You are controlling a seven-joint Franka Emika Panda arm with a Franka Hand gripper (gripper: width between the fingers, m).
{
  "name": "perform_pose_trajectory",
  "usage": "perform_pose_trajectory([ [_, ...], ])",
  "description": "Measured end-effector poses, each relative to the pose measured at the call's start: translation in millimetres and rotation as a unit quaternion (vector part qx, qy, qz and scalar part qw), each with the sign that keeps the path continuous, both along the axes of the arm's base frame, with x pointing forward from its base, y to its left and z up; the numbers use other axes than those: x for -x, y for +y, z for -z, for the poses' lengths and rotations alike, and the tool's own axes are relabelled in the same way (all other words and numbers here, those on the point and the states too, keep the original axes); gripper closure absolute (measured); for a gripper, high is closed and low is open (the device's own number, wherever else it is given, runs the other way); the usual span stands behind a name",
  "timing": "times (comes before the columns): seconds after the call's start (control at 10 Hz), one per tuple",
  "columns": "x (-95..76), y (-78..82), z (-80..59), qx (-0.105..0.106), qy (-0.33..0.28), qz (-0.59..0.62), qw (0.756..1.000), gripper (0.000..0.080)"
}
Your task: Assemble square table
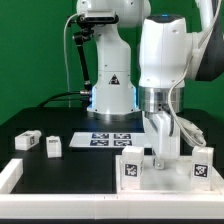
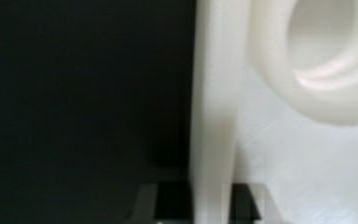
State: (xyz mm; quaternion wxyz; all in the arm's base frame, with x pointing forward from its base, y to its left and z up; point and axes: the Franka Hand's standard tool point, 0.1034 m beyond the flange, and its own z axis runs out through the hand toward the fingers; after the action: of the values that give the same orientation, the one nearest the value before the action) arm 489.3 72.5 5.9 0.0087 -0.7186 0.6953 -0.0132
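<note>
The square tabletop, white with tags on its near side, lies at the front of the exterior view's right. My gripper comes straight down onto it. In the wrist view my gripper is shut on a thin white wall of the tabletop, with one dark finger on each side. A round recessed socket shows in the slab beside that wall. Two small white legs with tags lie on the black table at the exterior view's left. The other legs cannot be told apart.
The marker board lies flat in the middle, in front of the robot base. A long white bar edges the front left of the workspace. Cables hang behind the arm.
</note>
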Motion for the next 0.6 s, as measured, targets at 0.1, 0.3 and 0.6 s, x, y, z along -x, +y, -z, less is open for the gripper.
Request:
perform_pose_trajectory([
  [0.1, 0.0, 0.0, 0.0, 0.000, 0.000, 0.000, 1.000, 0.0746],
  [0.3, -0.1, 0.0, 0.0, 0.000, 0.000, 0.000, 1.000, 0.0745],
  [0.6, 12.0, -22.9, -2.9, 0.023, -0.039, -0.046, 0.998, 0.0745],
])
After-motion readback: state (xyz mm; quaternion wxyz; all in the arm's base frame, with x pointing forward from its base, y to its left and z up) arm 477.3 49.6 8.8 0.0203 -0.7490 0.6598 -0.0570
